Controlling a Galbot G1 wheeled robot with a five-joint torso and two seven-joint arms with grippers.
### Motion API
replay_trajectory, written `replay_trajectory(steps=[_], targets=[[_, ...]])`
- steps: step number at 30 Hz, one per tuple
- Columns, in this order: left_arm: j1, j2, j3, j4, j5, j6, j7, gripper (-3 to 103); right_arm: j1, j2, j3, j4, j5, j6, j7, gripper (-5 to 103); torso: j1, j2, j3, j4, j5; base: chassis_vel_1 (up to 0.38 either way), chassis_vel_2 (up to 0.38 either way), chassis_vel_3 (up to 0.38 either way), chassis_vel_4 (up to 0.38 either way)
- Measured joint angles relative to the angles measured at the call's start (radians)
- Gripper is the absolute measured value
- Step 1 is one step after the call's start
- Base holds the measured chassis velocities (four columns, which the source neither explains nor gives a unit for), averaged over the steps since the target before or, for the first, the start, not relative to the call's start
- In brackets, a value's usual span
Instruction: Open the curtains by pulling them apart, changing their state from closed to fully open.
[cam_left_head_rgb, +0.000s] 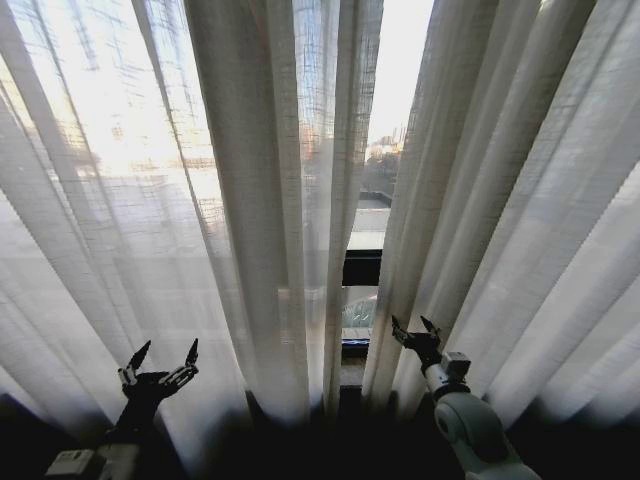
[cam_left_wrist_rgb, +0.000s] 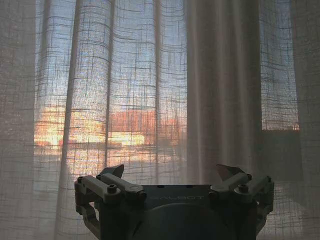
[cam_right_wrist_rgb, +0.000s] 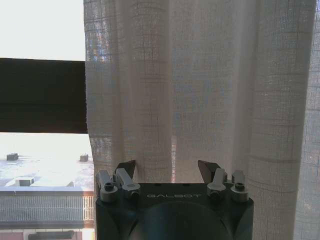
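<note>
The curtains were hung across the window as two sheer pleated panels, with a narrow gap left between them right of centre. Through that gap a dark window frame bar was seen. The left gripper was held low before the left panel, its fingers spread apart and nothing between them. The right gripper was positioned at the inner edge of the right panel, jaws likewise parted around no fabric.
</note>
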Motion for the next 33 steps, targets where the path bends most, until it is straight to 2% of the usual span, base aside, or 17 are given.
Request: replay_trajectory(steps=[4,6,10,12,15,17,18,19,27,33], targets=[[0.004,-0.006,0.003,-0.008,0.004,-0.003,0.000,100,-0.002,-0.002,0.000,0.012,0.001,0.010,-0.001,55,0.000,0.000,0.000,0.0000,0.0001,0.000,0.000,0.000,0.000],[0.004,-0.006,0.003,-0.009,0.004,-0.004,0.000,100,-0.003,-0.002,0.000,0.015,0.003,0.010,-0.001,55,0.000,0.000,0.000,-0.0001,0.0001,0.000,0.000,0.000,0.000],[0.004,-0.006,0.003,-0.014,0.005,-0.004,0.001,100,-0.013,-0.005,0.002,0.041,0.021,0.006,-0.001,33,0.000,0.000,0.000,0.0000,0.0001,0.000,0.000,0.000,0.000],[0.004,-0.007,0.003,-0.014,0.005,-0.004,0.001,100,-0.014,-0.005,0.002,0.042,0.022,0.006,-0.001,33,0.000,0.000,0.000,-0.0001,0.0000,0.000,0.000,0.000,0.000],[0.004,-0.009,0.004,-0.017,0.005,-0.003,0.001,100,-0.014,-0.007,0.002,0.055,0.022,0.005,-0.001,16,0.000,0.000,0.000,0.0000,0.0000,0.000,0.000,0.000,0.000],[0.004,-0.009,0.004,-0.018,0.005,-0.003,0.001,100,-0.014,-0.007,0.002,0.057,0.022,0.005,-0.001,16,0.000,0.000,0.000,-0.0001,0.0000,0.000,0.000,0.000,0.000],[0.005,-0.009,0.004,-0.018,0.005,-0.003,0.001,100,-0.014,-0.007,0.002,0.060,0.022,0.005,-0.001,5,0.000,0.000,0.000,-0.0001,0.0001,0.000,0.000,0.000,0.000],[0.005,-0.010,0.004,-0.018,0.005,-0.003,0.001,100,-0.014,-0.007,0.002,0.061,0.022,0.005,-0.001,2,0.000,0.000,0.000,-0.0001,0.0001,0.000,0.000,0.000,0.000],[0.007,-0.009,0.002,-0.022,0.005,-0.004,0.002,100,-0.021,-0.006,0.001,0.070,0.022,0.002,0.000,0,0.000,0.000,0.000,0.0000,0.0000,0.000,0.000,0.000,0.000],[0.007,-0.010,0.003,-0.025,0.005,-0.006,0.003,100,-0.028,-0.003,0.002,0.090,0.021,-0.027,0.003,0,0.000,0.000,0.000,-0.0001,0.0000,0.000,0.000,0.000,0.000]])
